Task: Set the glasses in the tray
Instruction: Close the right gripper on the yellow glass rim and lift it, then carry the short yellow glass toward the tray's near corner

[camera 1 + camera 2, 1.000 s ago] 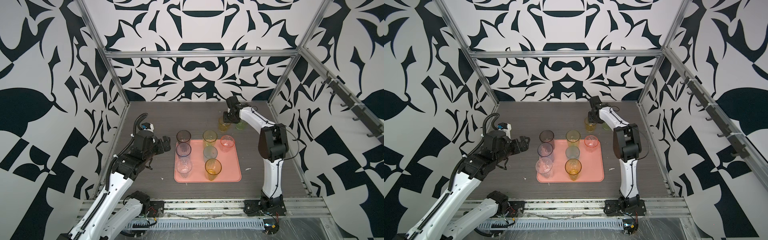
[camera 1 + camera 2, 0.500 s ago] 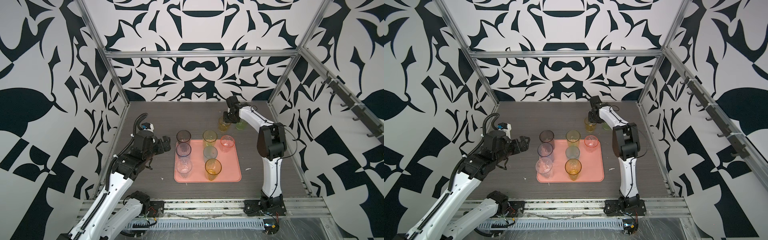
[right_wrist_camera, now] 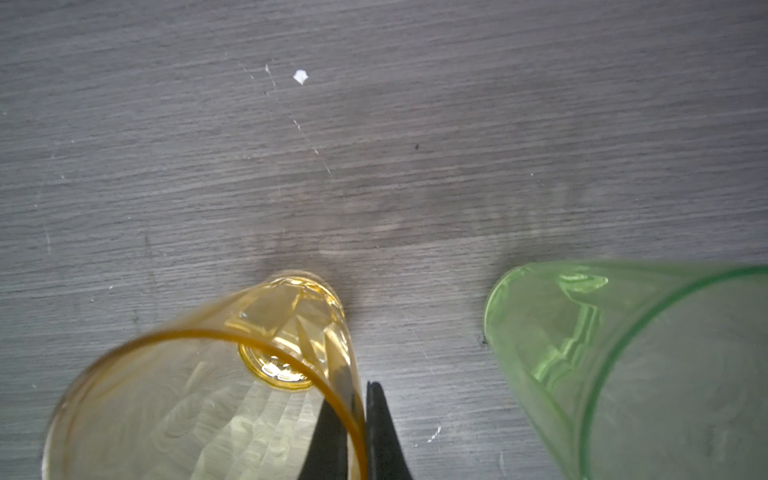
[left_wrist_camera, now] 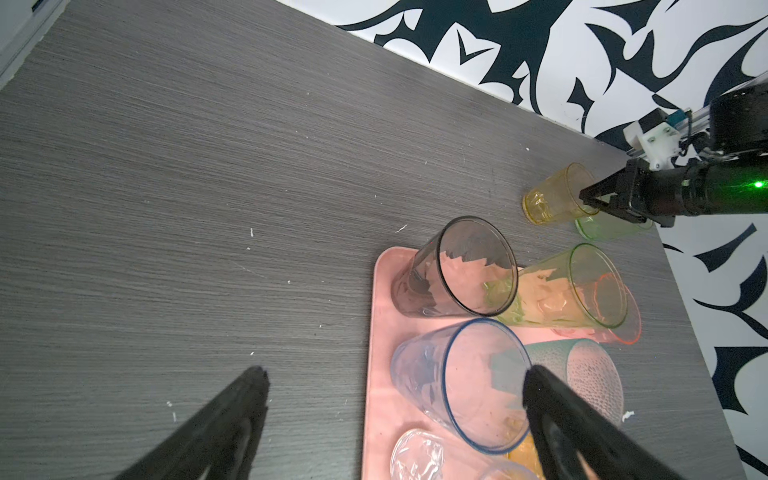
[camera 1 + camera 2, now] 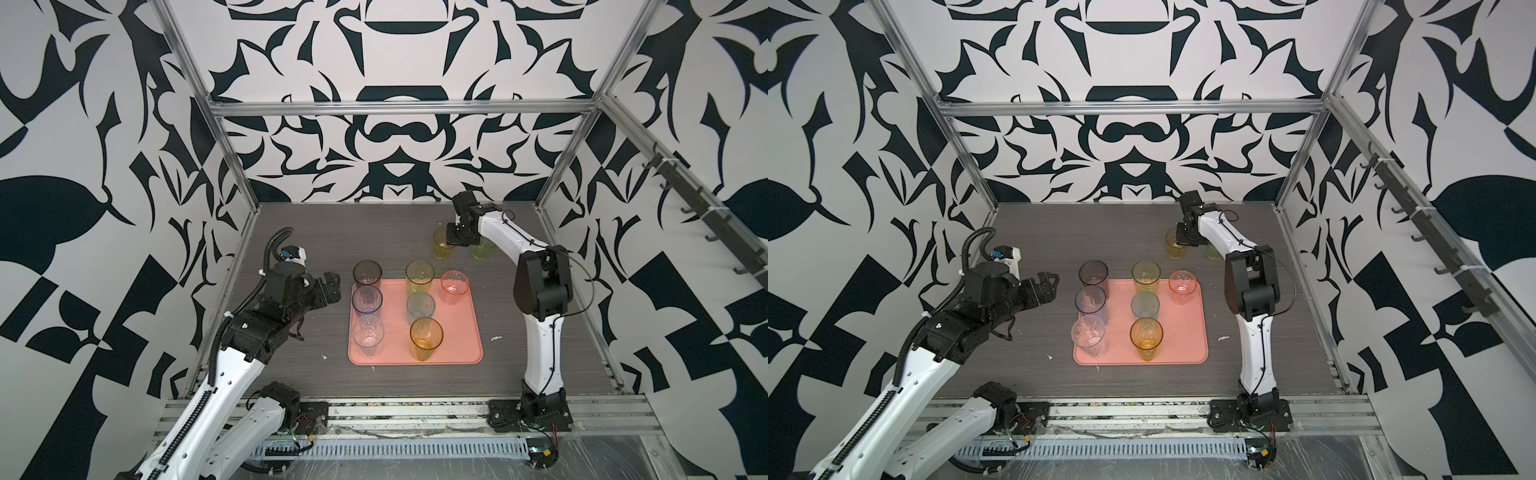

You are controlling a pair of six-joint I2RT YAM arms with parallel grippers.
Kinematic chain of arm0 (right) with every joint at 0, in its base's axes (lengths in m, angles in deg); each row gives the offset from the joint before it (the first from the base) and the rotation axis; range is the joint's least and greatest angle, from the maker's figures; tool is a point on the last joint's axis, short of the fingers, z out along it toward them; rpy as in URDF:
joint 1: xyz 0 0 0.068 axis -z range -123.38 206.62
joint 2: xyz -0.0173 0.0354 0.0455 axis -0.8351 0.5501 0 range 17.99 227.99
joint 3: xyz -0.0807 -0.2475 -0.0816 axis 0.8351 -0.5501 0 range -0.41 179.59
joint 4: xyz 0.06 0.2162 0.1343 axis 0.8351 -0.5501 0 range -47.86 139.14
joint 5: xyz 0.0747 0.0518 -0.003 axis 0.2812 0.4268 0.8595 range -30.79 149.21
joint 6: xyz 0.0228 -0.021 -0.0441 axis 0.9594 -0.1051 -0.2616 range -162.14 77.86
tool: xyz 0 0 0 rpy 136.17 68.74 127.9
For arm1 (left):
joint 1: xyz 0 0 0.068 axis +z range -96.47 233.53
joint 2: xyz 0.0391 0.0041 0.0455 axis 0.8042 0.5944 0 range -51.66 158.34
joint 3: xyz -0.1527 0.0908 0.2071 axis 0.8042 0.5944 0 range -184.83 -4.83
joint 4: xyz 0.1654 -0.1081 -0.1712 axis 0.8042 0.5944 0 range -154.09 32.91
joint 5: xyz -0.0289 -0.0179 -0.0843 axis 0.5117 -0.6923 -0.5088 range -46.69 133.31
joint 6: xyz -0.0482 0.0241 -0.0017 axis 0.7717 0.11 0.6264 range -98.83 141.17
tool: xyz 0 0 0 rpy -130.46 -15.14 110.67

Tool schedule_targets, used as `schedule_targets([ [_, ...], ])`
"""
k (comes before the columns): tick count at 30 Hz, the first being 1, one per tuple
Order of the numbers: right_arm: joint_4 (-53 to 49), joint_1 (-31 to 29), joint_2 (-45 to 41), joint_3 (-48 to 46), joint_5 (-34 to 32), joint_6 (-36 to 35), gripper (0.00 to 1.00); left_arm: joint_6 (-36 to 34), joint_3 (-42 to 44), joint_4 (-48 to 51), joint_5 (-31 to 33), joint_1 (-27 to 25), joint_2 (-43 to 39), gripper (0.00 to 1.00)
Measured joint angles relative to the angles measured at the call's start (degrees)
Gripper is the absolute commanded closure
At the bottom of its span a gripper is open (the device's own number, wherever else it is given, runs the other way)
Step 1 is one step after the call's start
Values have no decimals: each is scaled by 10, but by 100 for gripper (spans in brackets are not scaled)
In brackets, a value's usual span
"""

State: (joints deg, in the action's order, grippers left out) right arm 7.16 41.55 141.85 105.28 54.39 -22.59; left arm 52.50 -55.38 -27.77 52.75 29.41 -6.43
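We count nine glasses (image 5: 426,337): seven in the one pink tray (image 5: 461,332), mid-frame; a yellow glass (image 5: 439,249) and a green glass (image 5: 482,251) upper right on the grey table (image 5: 365,228). Right claw (image 5: 450,242) grasps the yellow glass; left claw (image 5: 334,286) is released. Patterned walls (image 5: 395,137) surround.

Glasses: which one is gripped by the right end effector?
The short yellow glass off the tray at the back, beside the green glass; the right end effector pinches its rim. No other is gripped.
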Motion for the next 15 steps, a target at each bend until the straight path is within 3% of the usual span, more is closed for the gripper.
schedule_targets([
  [7,-52,0,-43,0,-4,0,100,2,0,0,0,0,-5,0],
  [15,-97,0,-199,-36,-6,4,100,7,3,4,-5,0,-23,1],
])
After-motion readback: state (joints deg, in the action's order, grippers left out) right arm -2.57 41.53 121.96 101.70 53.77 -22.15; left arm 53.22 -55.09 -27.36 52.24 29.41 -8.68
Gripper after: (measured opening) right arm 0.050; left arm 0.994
